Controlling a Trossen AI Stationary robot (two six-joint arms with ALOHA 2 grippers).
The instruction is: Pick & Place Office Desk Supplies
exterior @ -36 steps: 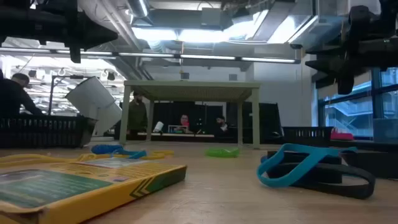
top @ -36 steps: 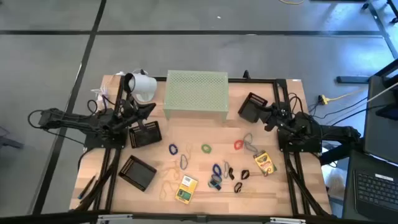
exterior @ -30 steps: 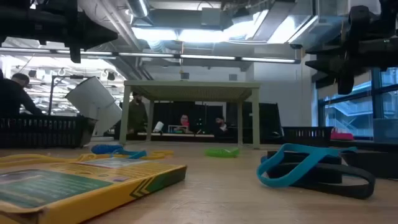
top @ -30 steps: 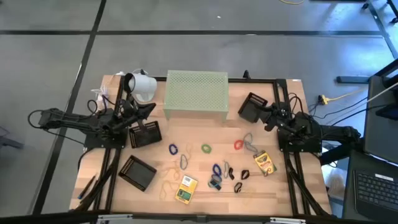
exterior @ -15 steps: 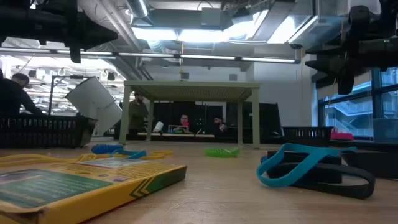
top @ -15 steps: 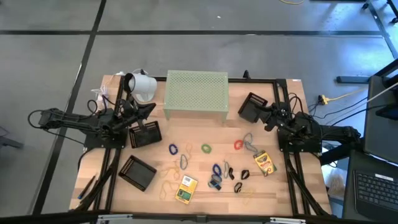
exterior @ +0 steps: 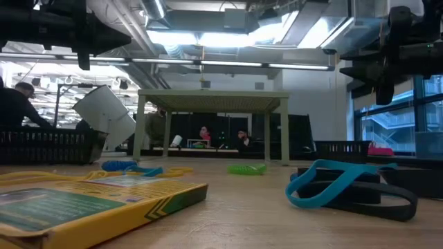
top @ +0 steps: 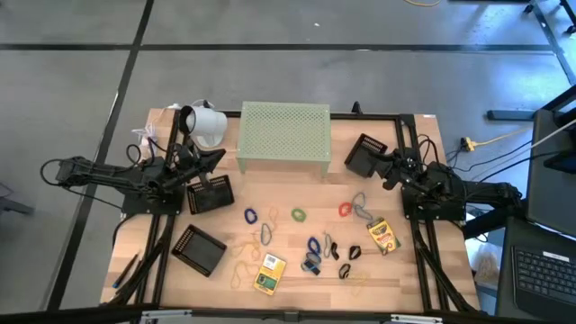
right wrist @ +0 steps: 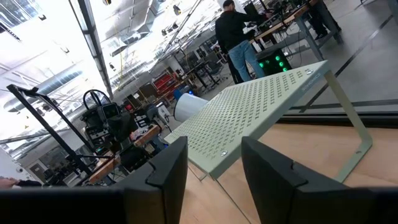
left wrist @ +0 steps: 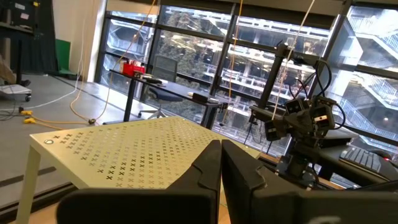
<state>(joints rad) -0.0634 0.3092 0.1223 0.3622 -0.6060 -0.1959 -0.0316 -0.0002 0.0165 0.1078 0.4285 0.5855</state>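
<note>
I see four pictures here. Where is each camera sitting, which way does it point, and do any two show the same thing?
High view: above the table, looking straight down; both arms show, left gripper and right gripper raised at the sides.
Low view: at table-top height, looking across a yellow-green card box and a blue rubber band; arm parts overhead.
Left wrist view: on the left arm, past its shut fingers toward the right arm.
Right wrist view: past its open fingers.
All four share the pale green riser.

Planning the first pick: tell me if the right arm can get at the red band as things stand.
Probably yes. The red band lies loose on bare table beside the right end effector, which is open and empty, with nothing between them.
</note>
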